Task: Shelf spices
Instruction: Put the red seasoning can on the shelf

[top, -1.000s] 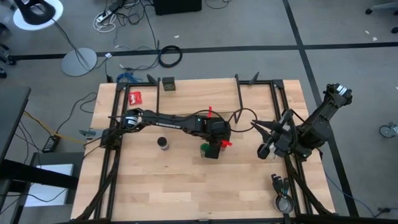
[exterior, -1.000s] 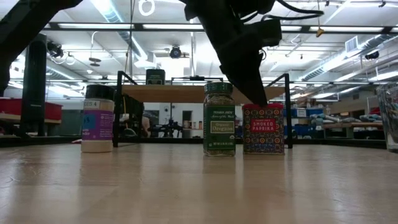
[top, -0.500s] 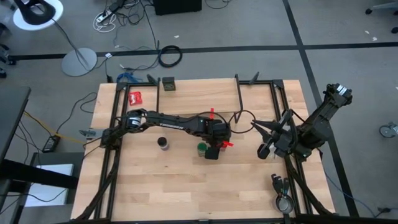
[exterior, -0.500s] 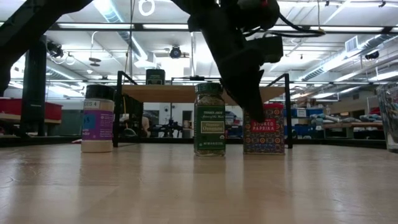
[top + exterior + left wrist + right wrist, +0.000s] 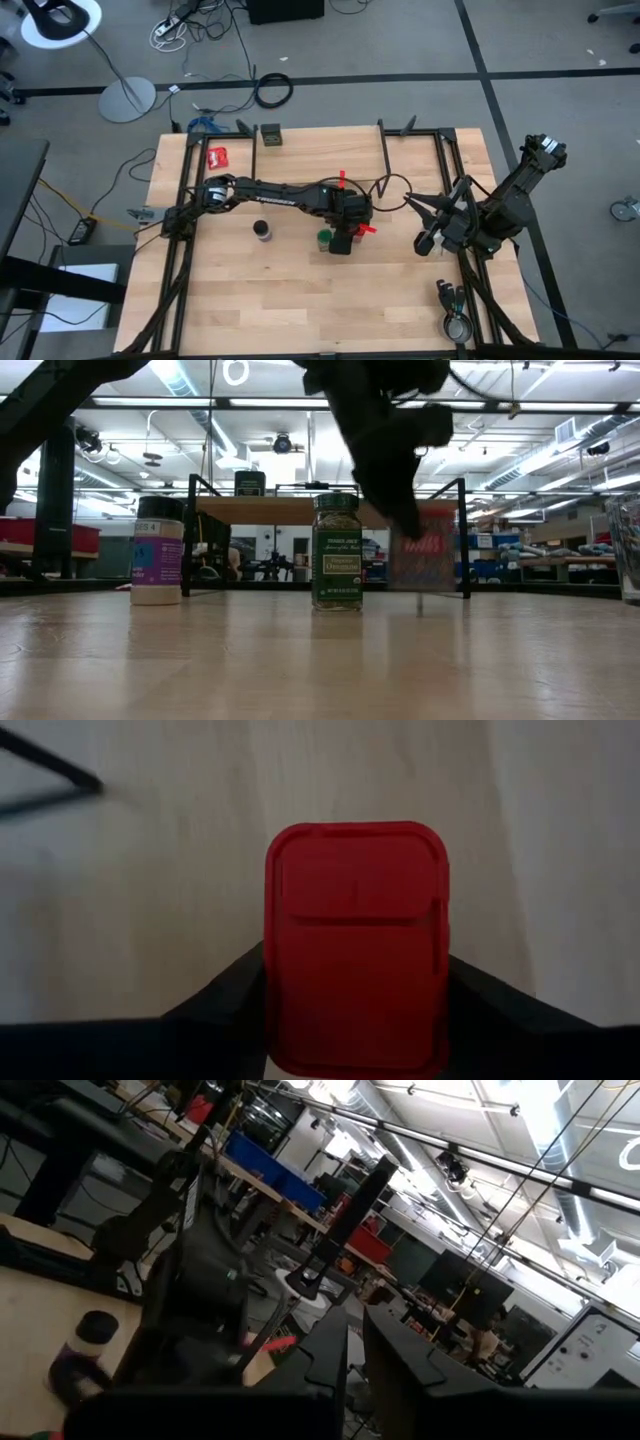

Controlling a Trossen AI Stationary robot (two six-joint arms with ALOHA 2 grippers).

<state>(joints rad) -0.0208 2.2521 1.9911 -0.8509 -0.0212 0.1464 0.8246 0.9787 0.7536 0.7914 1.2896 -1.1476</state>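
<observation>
The left gripper pinches the red square metal tin by its flanks just clear of the table at centre frame, the plank-topped black-legged shelf lying toward the upper frame, green glass jar beside.

Both arms are being shown as dark, near-black jointed links. White lettering is being displayed along the left arm's long forearm link, with small red tabs near its wrist and a thin black cable looping beside it. The right arm is being seen as blocky black segments with angular fingers.
</observation>
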